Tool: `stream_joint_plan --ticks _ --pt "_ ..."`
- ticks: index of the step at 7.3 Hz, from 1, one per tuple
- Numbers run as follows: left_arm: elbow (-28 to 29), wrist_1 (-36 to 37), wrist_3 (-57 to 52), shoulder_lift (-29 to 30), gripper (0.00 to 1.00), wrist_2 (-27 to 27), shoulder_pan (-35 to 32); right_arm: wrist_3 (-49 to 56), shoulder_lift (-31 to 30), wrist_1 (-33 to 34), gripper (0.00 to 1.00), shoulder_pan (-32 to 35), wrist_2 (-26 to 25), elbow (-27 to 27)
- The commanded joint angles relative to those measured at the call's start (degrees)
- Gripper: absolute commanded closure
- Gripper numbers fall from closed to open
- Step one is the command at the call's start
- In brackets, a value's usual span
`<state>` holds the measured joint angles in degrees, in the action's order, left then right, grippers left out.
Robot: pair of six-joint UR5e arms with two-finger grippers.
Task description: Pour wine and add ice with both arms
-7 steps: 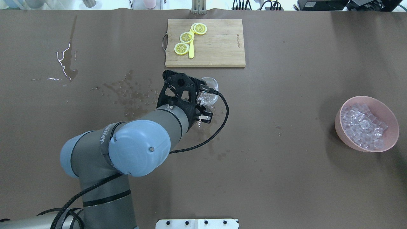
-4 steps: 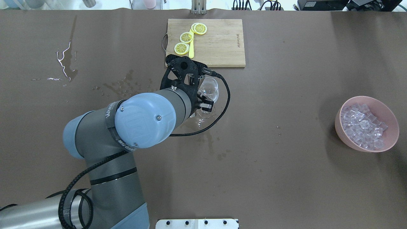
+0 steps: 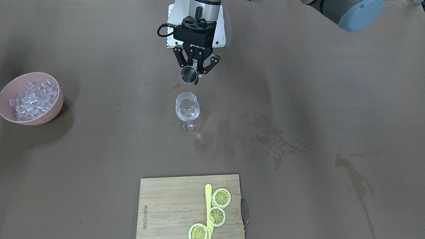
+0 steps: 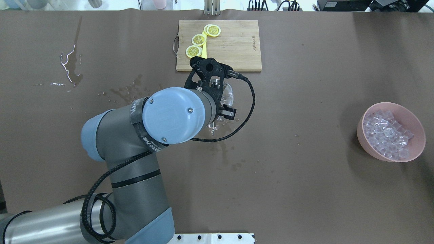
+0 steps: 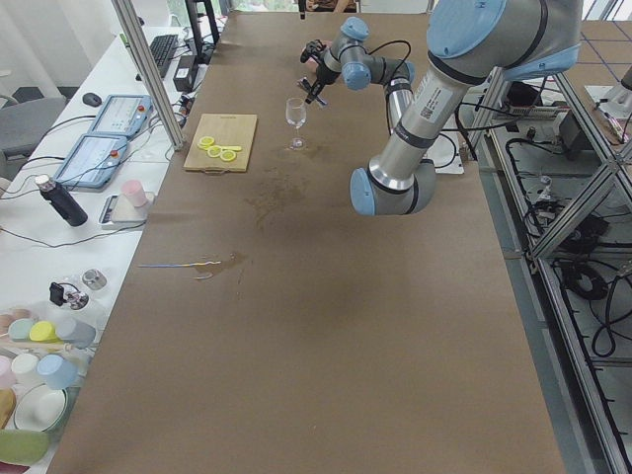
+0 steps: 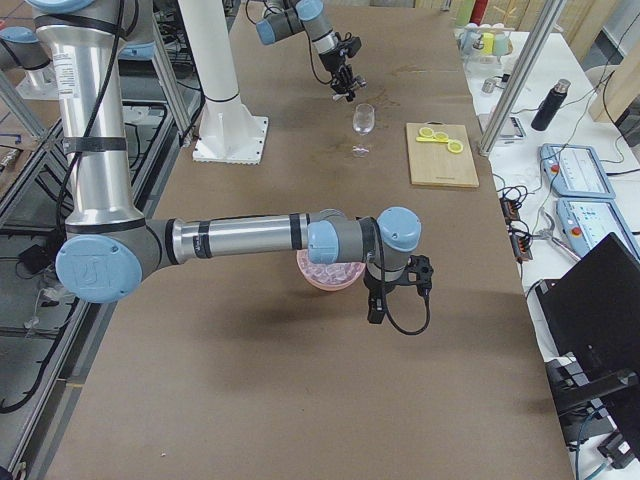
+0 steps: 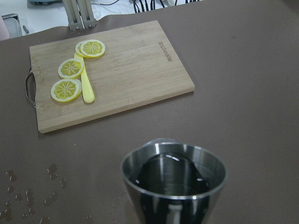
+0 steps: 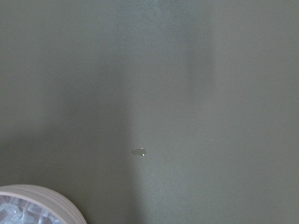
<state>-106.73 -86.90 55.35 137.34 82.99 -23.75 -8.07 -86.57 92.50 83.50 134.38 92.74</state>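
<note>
One steel cup point(image 3: 188, 75) clamped in left gripper point(image 3: 195, 73), raised near wine glass point(image 3: 188, 99) | wine point(image 3: 188, 115) low in glass | ice point(image 3: 31, 96) heaped in pink bowl point(image 3: 43, 117) | right gripper point(image 6: 375, 312) beside bowl, grip state: open, empty

Brown-covered table point(image 5: 316, 346) fills the middle; white bench point(image 5: 35, 252) runs along nine o'clock, aluminium post point(image 5: 148, 74) at eleven, grey floor point(image 5: 602, 415) down at four o'clock.

light: bright, even, from above | shadows: we see soft ones beside the pink bowl point(image 3: 53, 111) and wine glass point(image 3: 188, 108) | glare: white shine on the wet trail point(image 4: 64, 63), glints on the ice point(image 4: 386, 135) | focus: right wrist view dim, hazy; steel cup point(image 7: 174, 186) soft
</note>
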Motion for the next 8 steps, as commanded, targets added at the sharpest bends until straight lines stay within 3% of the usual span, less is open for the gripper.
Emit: stream_joint_plan --ticks 1,6,8 --pt "0.0 4.4 -0.2 2.3 1.0 5.0 -1.5 0.1 0.0 0.0 0.0 0.0 0.0 -0.5" --pt "0.4 11.6 -4.5 4.1 1.0 8.6 -2.6 0.1 0.4 0.0 0.0 0.0 0.0 -1.2" --pt "3.3 12.5 -4.6 6.2 1.0 10.3 -3.8 0.1 0.4 0.0 0.0 0.0 0.0 -1.2"
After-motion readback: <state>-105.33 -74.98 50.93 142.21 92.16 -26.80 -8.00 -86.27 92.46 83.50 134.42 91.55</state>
